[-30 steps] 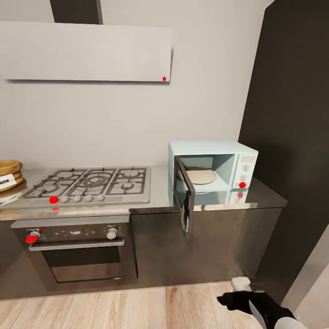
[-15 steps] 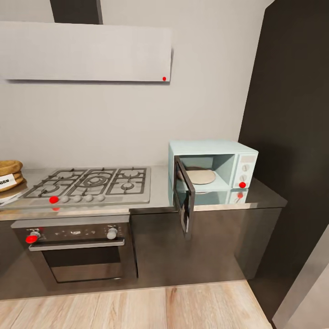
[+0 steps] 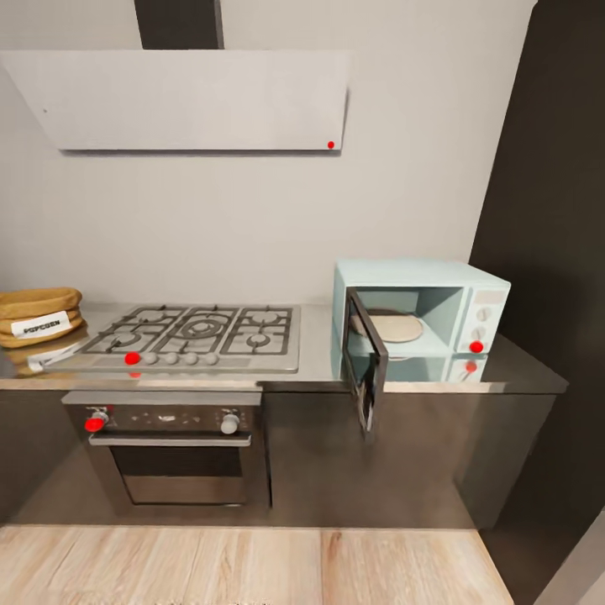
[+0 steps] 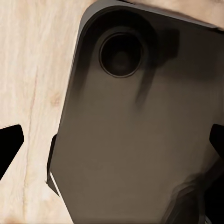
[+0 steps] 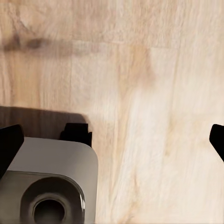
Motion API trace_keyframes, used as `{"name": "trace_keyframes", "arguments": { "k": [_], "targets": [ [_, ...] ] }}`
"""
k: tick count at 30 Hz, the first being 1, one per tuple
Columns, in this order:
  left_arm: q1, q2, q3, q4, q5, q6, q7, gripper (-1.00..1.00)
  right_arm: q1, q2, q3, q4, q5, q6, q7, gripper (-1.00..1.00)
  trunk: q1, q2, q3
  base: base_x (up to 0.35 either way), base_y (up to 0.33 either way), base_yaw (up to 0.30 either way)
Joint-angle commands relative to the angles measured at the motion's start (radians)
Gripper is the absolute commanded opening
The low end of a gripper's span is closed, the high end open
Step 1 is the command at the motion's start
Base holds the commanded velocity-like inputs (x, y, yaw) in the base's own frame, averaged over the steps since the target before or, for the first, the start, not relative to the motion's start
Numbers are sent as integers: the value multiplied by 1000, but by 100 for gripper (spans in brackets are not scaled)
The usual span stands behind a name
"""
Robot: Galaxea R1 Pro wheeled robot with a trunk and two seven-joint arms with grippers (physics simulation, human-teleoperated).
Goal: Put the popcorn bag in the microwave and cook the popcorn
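- Popcorn bag (image 3: 39, 326) is sitting at the far left of the countertop (image 3: 315, 361), beside the gas hob (image 3: 195, 338); its left edge is being cut off by the frame, and whatever it holds is not showing past the rolled rim.
- Microwave (image 3: 420, 318) is standing at the right end of the countertop with its door (image 3: 366, 372) swinging wide open; a pale round turntable plate (image 3: 388, 327) is lying inside, and nothing else can be made out in the cavity.
- Left gripper (image 4: 112, 144) is hanging with its dark fingertips (image 4: 9, 147) spread wide, pinching nothing, over a dark part of the robot's base (image 4: 135, 140) and the wood floor (image 4: 32, 70).
- Right gripper (image 5: 112, 140) is likewise splayed apart and empty above the wooden floor, with a grey base corner (image 5: 46, 182) below it.
- Compared with half a second ago, the head view is showing more of the left side: the bag's label is now appearing almost whole, and hob, oven (image 3: 172, 449) and microwave are sitting further right in the picture, so the camera is the thing shifting.
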Motion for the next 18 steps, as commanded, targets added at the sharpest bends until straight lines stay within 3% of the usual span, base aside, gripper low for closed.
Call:
{"name": "trace_keyframes", "arguments": {
  "k": [1,12,18],
  "targets": [
    [0,0,1,-1,4,-1,1,100,-1,-1,-8,3,8,-5,2,100,0,0,-1,0,0,270],
    [0,0,2,-1,7,-2,3,100,3,-1,-7,3,11,-3,2,100,0,0,-1,0,0,270],
    [0,1,2,-1,55,-2,3,100,4,1,-7,3,12,-4,2,100,0,0,0,0,0,272]
  ]
}}
